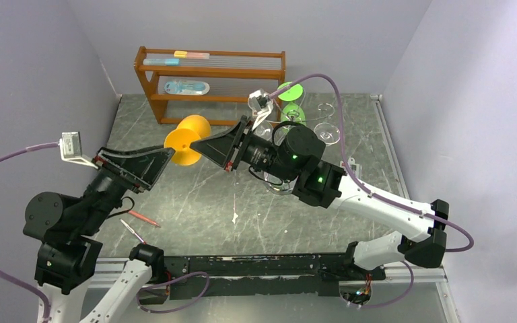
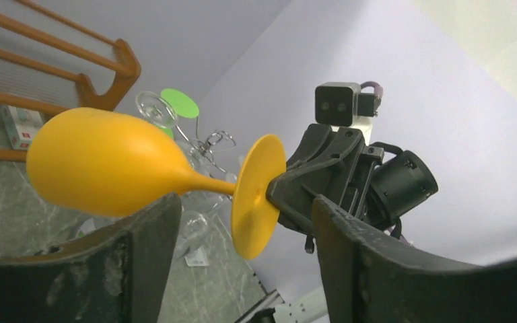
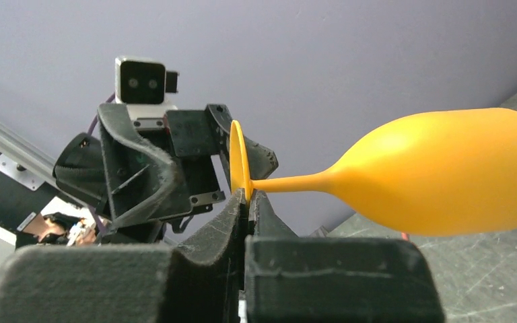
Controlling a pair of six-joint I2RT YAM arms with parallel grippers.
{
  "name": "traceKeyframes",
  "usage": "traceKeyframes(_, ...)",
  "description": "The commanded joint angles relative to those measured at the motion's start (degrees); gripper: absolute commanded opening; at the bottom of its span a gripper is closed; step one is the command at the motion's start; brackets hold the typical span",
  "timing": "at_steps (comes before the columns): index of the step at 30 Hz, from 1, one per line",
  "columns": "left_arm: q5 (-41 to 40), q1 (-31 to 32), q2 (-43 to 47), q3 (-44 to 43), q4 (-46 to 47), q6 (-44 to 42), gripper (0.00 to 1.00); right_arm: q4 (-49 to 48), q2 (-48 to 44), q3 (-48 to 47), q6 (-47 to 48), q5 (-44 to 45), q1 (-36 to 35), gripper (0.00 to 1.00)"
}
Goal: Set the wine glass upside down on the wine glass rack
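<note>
The orange wine glass (image 1: pixel 187 138) hangs in mid-air above the table (image 1: pixel 195 202), lying roughly horizontal btwn the two grippers and well apart from the wine glass rack (image 1: pixel 261 108) at the back right. The right gripper (image 3: pixel 247 202) is clamped tight on the rim of the foot, w/ stem & bowl sticking out sideways past it. The left gripper (image 1: pixel 167 156) stands wide apart, fingers (image 2: pixel 141 249) either side of the glass but not closed on it, so it carries nothing. This reads as a hand-over: a hold on the foot prob. leaves the bowl free to swing mouth-down. The rack carries a green glass (image 1: pixel 291 92) & clear glasses (image 1: pixel 326 131), so a free curled arm is needed; the right arm hides most of it
</note>
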State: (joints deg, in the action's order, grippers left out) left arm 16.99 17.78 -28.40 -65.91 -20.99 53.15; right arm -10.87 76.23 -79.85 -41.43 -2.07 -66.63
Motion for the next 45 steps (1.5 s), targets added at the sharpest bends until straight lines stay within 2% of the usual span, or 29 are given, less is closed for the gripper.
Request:
traceKeyframes(1, -5.35, -0.3, 2.13, 0.04, 0.89, -6.44, 0.81, -2.48, 0.64, -4.32, 3.65, 1.89, 0.59, 0.0)
traceKeyframes(4, -7.05, -0.29, 3.25, 0.49, 2.2, -11.12, 0.87, -2.21, 2.21, -8.49, 7.96, 4.13, 0.89, 0.0)
traceKeyframes(9, -5.59, -0.29, 4.03, 0.92, 4.25, -17.82, 0.88, 0.71, 5.57, -17.6, 17.29, 7.06, 2.36, 0.0)
traceKeyframes(15, -6.02, -0.29, 3.64, 1.97, 3.33, -22.0, 0.87, -0.42, 6.52, -20.58, 21.13, 9.81, 10.46, 0.0)
traceKeyframes(19, -4.79, -0.29, 2.93, 3.25, 3.59, -22.54, 0.87, 0.15, 5.89, -19.48, 19.27, 12.03, 20.8, 0.0)
traceKeyframes(25, -2.72, -0.29, 0.62, 1.73, 1.75, -25.88, 0.87, -1.51, 1.99, -15.85, 25.97, 22.83, 26.89, 0.0)
traceKeyframes(32, -0.86, -0.29, -0.48, 3.15, 3.41, -24.64, 0.86, 4.85, -1.42, -9.3, 18.33, 32.63, 35.37, 0.0)
traceKeyframes(36, -0.18, -0.29, -1.52, 3.35, 3.28, -23.71, 0.87, 9.76, -2.88, -5.06, 9.93, 27.04, 42.08, 0.0)
traceKeyframes(40, 0.07, -0.29, -2.58, 2.85, 2.39, -23.37, 0.88, 10.49, -4.6, -0.21, 1.64, 13.87, 48.89, 0.0)
traceKeyframes(45, -1.58, -0.31, -3.84, 0.34, -0.09, -24.21, 0.89, 13.13, -6.27, 2.67, -5.05, 3.41, 53.63, 0.0)
